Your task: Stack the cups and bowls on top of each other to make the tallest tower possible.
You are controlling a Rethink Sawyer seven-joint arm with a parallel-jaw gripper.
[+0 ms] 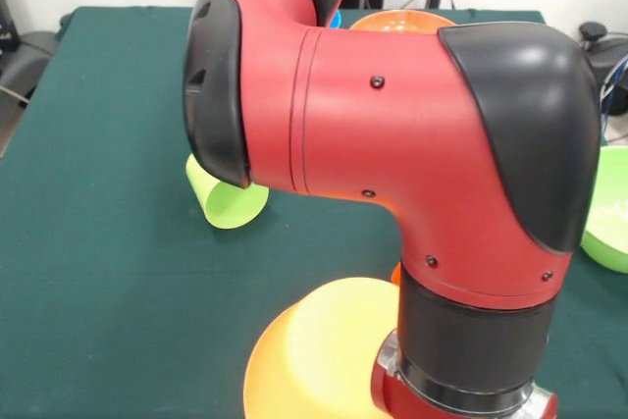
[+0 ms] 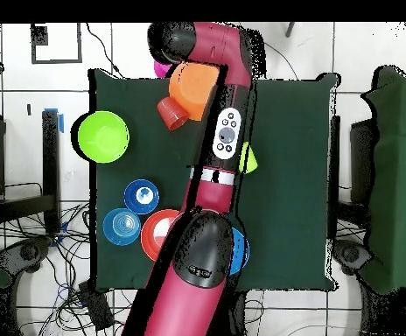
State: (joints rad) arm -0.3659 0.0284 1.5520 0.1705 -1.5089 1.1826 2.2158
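An upside-down light-orange bowl (image 1: pixel 319 355) (image 2: pixel 193 83) sits at one table edge, with a pink bowl (image 2: pixel 161 68) showing beside it under the arm's end. The ribbed orange cup (image 2: pixel 170 112) lies next to that bowl. On its side near the table's middle lies the lime-green cup (image 1: pixel 228 201) (image 2: pixel 247 158), half covered by the red arm (image 1: pixel 392 144) (image 2: pixel 224 140). The arm's wrist runs out of the front view's bottom edge beside the light-orange bowl, and neither view shows the gripper.
A lime-green bowl (image 1: pixel 610 213) (image 2: pixel 102 136) stands open side up. Two small blue bowls (image 2: pixel 141 196) (image 2: pixel 121 227), a red-orange bowl (image 1: pixel 402 20) (image 2: pixel 160 232) and another blue bowl (image 2: pixel 239 254) cluster by the arm's base, partly covered by it.
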